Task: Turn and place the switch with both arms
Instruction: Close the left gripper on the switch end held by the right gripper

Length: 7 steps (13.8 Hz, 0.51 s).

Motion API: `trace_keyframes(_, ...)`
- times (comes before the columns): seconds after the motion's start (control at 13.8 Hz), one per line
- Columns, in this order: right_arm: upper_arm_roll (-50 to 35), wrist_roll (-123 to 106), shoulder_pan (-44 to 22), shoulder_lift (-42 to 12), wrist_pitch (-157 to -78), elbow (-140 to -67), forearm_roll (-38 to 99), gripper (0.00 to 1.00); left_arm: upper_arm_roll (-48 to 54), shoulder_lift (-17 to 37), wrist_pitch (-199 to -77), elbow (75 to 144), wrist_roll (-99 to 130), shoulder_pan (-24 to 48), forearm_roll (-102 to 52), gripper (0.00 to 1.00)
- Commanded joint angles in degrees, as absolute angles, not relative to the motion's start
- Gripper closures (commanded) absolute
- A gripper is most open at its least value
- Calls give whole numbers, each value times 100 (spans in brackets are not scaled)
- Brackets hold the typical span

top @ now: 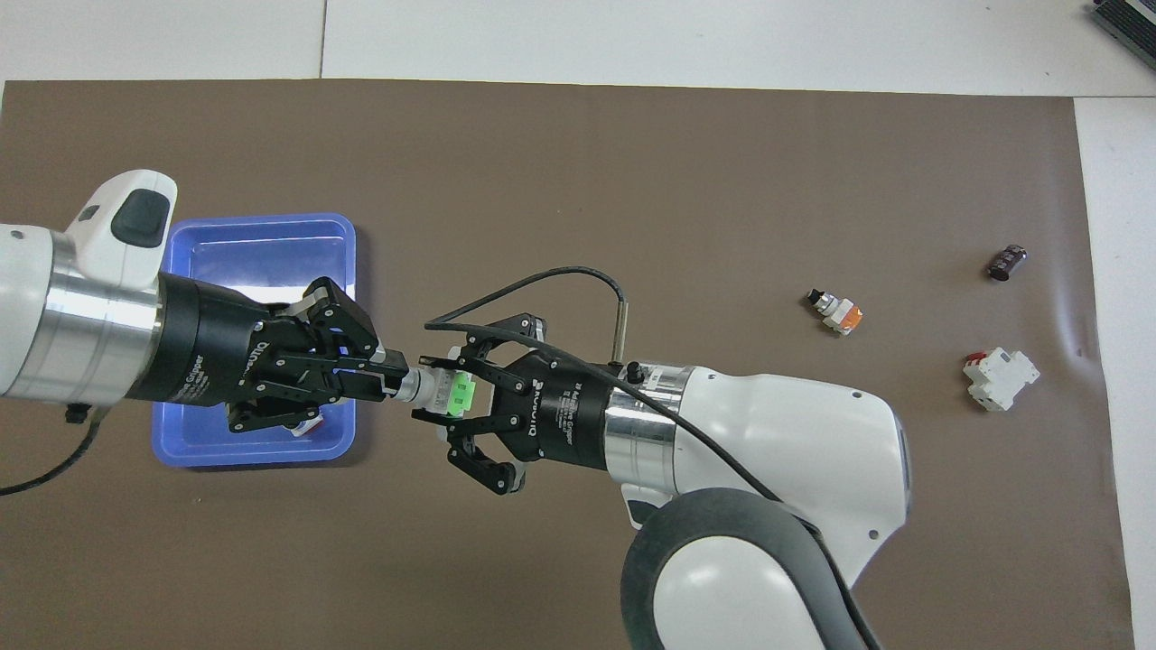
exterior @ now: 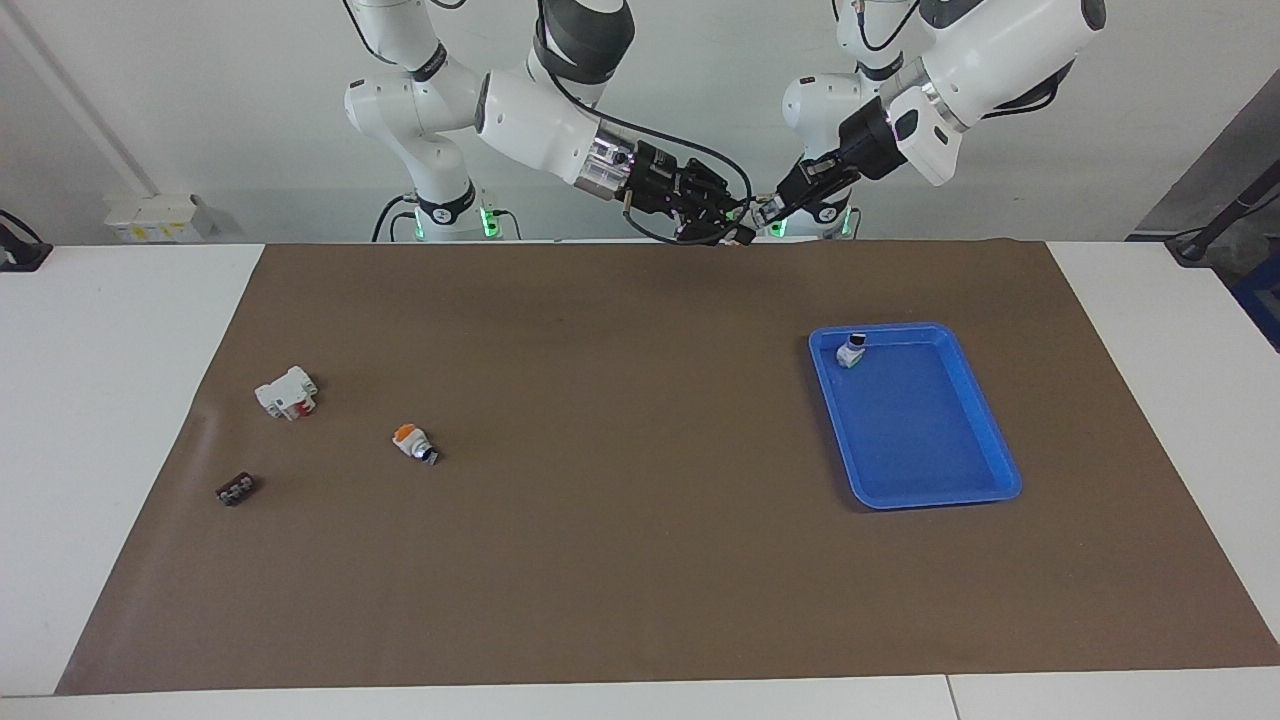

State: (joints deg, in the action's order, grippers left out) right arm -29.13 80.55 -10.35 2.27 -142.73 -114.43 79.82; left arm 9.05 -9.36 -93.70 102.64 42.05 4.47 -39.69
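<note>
Your two hands meet in the air over the robots' edge of the table, just beside the blue tray. The right hand pinches the switch by its green end; the left hand is part open at its knob. If you open the right hand before the left one grips, I judge the switch could drop outside the tray.

I work in a robotics lab: my two white arms stand bolted at a plain white table covered by a brown mat, bare pale walls around, cables trailing, small electrical parts laid out.
</note>
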Motion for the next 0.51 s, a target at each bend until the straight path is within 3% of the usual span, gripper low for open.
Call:
trace_keyframes(0.0, -2918, 8112, -1020, 185, -14265, -11364, 8016, 100, 809, -1116, -9238, 10441, 4069, 413, -4034, 70)
trace_keyframes(0.43, -2918, 8112, -1020, 185, -14273, -11364, 8016, 100, 800, -1116, -9246, 10459, 3981, 413, -4043, 75)
